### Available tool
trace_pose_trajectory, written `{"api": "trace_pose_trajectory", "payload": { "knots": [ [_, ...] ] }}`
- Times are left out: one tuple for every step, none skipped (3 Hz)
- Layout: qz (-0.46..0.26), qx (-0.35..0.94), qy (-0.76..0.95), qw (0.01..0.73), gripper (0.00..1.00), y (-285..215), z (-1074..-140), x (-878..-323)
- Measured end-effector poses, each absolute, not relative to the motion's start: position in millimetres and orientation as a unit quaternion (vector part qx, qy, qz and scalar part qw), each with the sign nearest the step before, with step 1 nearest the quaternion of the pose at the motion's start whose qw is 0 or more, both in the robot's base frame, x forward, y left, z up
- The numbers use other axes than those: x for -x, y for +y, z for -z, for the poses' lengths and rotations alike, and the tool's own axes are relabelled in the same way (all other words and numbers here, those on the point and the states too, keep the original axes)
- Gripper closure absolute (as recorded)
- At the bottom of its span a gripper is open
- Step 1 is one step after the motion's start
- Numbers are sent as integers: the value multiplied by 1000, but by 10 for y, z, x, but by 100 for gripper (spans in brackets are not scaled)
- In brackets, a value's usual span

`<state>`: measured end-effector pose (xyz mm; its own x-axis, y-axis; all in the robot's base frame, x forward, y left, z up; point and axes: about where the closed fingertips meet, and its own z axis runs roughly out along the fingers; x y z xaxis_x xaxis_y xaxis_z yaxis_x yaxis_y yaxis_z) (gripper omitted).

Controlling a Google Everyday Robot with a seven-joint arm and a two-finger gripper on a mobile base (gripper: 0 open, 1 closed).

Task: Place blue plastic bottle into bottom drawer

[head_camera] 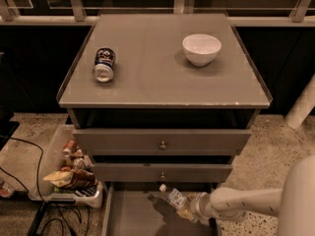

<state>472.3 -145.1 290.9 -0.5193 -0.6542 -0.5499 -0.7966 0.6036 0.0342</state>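
Blue plastic bottle (175,198), white cap tilted up-left, clasped by the gripper (189,211) over the open grey bottom drawer (129,216), below the table's front edge.
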Motion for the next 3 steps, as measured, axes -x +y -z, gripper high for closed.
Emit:
{"api": "trace_pose_trajectory", "payload": {
  "knots": [
    [-124,427,864,236,100,-1392,-2508,-4748],
    [-116,432,863,235,100,-1336,-2116,-4726],
    [-117,431,859,251,100,-1303,-1883,-4721]
  ]
}}
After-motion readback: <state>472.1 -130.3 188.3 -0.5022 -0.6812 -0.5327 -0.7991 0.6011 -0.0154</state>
